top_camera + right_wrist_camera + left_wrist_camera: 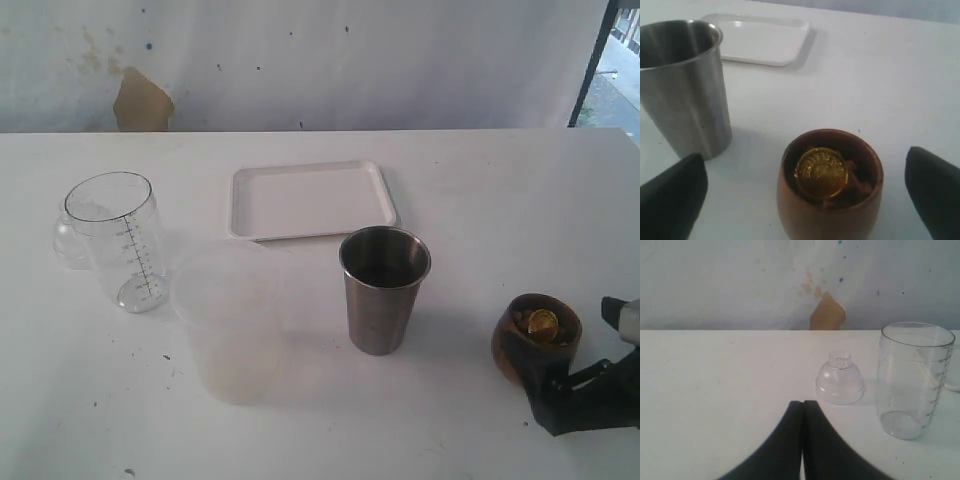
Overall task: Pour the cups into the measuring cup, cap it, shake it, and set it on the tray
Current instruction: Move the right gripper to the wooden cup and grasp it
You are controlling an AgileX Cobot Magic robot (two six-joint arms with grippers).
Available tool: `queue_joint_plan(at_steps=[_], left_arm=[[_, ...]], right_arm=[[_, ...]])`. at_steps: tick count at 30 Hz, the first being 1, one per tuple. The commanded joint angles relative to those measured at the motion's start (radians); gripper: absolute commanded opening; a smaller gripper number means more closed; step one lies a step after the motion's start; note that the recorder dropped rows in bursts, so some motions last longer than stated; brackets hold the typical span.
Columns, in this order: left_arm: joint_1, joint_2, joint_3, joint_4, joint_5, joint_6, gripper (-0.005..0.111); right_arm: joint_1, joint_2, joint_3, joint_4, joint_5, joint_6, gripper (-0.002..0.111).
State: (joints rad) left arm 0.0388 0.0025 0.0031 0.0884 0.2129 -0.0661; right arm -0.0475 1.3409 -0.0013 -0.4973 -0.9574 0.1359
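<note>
**Right tool (804, 180) straddles the wooden cup (825, 220), fingers apart**

Farthest left, the measuring cup (120, 240) stands upright and uncapped on the tabletop (480, 200), its clear dome cap (840, 382) just beside it. The left tool (803, 405) hangs short of both, fingers pressed together on nothing. Next come the frosted tub (232, 320), the white tray (310, 198) behind it, and the steel tumbler (383, 295). At far right the wooden cup sits between the spread fingers, a gold coin (821, 172) topping its filling. Its belly is round, so an off-centre squeeze could roll it and spill. The carry must clear tumbler and tub, and the unheld measuring cup may topple under the pour.
</note>
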Motion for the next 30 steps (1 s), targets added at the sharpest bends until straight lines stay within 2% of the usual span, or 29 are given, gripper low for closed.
queue_joint_plan(at_steps=[1,30], left_arm=[[0.0,-0.003,-0.003,-0.002,-0.011,-0.003,0.0],[0.0,-0.003,-0.003,-0.002,-0.011,-0.003,0.0]], right_arm=[[-0.003,0.058,0.001,0.07,-0.042,-0.044,0.105],[-0.003,0.449,-0.149,0.054,-0.116,-0.142,0.105]])
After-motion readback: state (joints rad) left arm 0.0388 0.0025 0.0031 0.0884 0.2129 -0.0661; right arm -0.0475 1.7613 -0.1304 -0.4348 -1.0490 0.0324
